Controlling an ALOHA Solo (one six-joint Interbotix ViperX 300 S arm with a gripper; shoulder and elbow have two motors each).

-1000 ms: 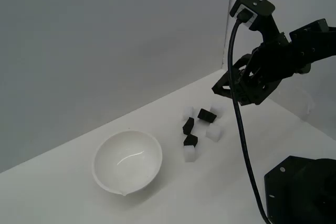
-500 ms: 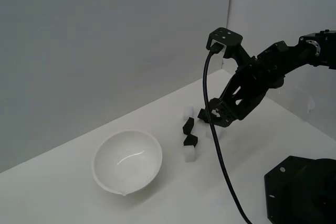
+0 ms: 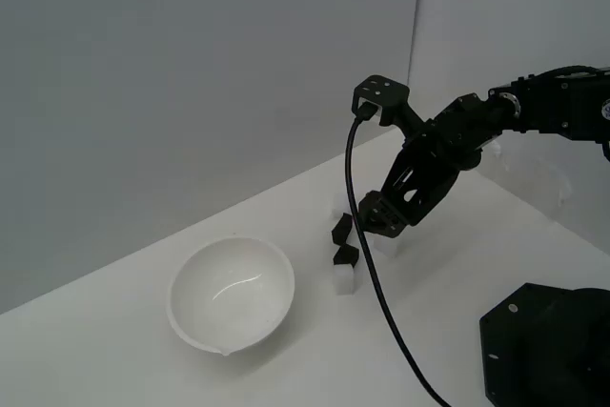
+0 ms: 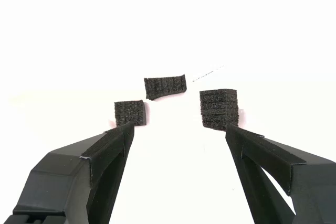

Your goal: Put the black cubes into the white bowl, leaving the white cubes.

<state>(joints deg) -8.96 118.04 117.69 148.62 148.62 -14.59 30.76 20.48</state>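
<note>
The white bowl (image 3: pixel 232 295) stands empty at the exterior view's left. To its right is the cube cluster: two black cubes (image 3: pixel 341 228) (image 3: pixel 346 255) show, with a white cube (image 3: pixel 343 279) in front of them. My gripper (image 3: pixel 375 219) is low over the cluster's right side and hides the other cubes there. In the wrist view my gripper (image 4: pixel 181 129) is open and empty, and three black cubes (image 4: pixel 129 113) (image 4: pixel 165 86) (image 4: pixel 218 108) lie just beyond its fingertips (image 4: pixel 118 137). The white cubes are washed out in that view.
A black cable (image 3: pixel 367 274) hangs from the wrist down across the table in front of the cubes. The arm's black base (image 3: pixel 543 345) sits at the exterior view's lower right. A grey wall runs behind the table.
The arm has come down and moved to the exterior view's left, from above the cubes to low over the cluster. The cubes and bowl have not moved.
</note>
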